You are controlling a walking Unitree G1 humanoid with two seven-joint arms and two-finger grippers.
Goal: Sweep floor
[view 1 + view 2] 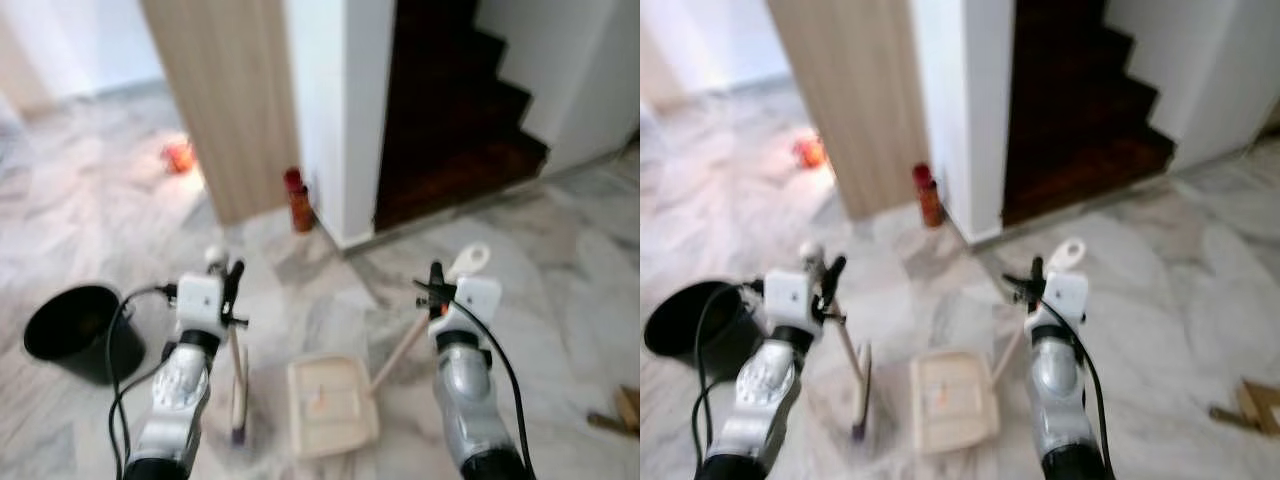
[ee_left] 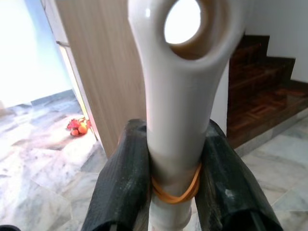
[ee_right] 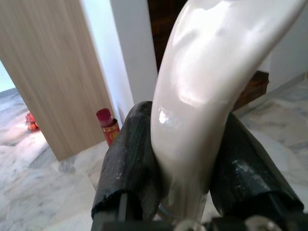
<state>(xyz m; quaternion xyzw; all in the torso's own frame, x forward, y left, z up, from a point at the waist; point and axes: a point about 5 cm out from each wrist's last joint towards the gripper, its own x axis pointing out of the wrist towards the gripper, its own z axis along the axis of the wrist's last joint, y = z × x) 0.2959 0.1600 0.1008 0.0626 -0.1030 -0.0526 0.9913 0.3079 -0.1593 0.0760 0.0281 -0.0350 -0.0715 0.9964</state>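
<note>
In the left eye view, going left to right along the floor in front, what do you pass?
Black bucket → left gripper on the brush handle → dustpan → right gripper on the dustpan handle → wooden scraps.

one broom (image 1: 238,390), one dustpan (image 1: 332,402), one bucket (image 1: 72,330)

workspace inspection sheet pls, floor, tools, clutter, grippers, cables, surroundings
surface: grey marble floor, no dirt made out in the blur
job's things: cream dustpan flat on the floor; brush with its head down beside it
clutter: black bucket at the robot's left; red bottle by the wall corner; orange items further back
grippers: left gripper shut on the brush handle; right gripper shut on the dustpan handle
cables: black cable along the left arm
surroundings: wooden panel, dark stairs
</note>
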